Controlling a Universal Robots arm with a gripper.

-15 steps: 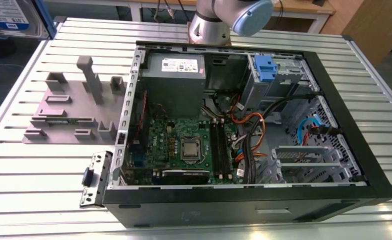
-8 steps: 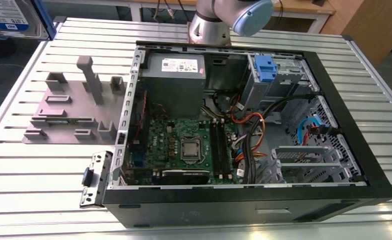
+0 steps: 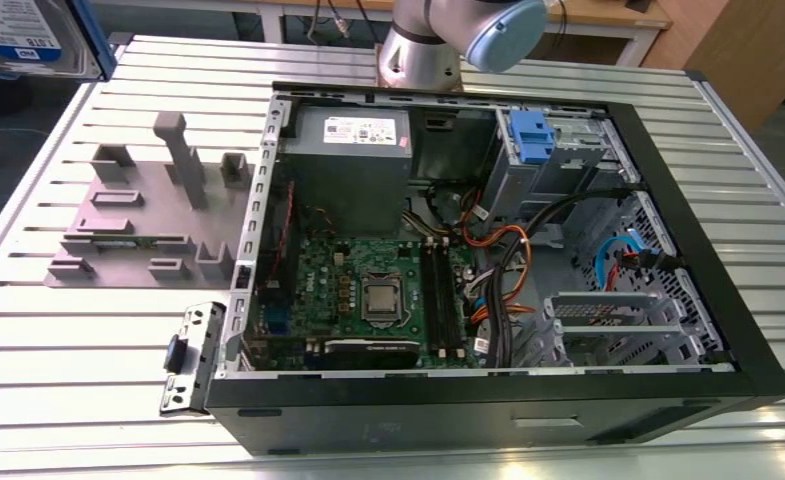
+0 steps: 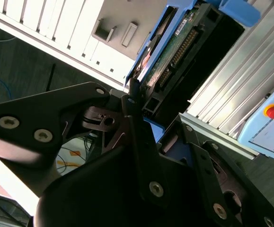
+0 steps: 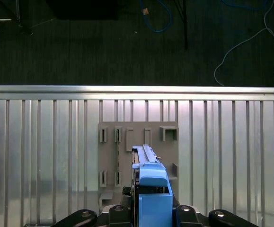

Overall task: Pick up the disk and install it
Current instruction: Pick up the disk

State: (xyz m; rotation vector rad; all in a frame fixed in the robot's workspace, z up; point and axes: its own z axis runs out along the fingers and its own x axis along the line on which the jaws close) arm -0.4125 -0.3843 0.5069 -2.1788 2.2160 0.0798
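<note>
Disk (image 3: 25,35) at the exterior view's upper left, clamped edge-on by its blue bracket (image 5: 152,194) in the closed gripper (image 4: 141,101), looks stiff, dense and shock-sensitive, so the bracket's edges, not the exposed circuit board (image 4: 167,56), seem the safest hold.

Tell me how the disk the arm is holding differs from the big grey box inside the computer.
The disk has a blue plastic frame and a white-and-blue label; the grey box is plain metal with a white sticker. The disk is a thin slab; the grey box is bulky. The disk is held in the fingers, off the table; the grey box sits inside the computer case. Both are rectangular metal parts.
</note>
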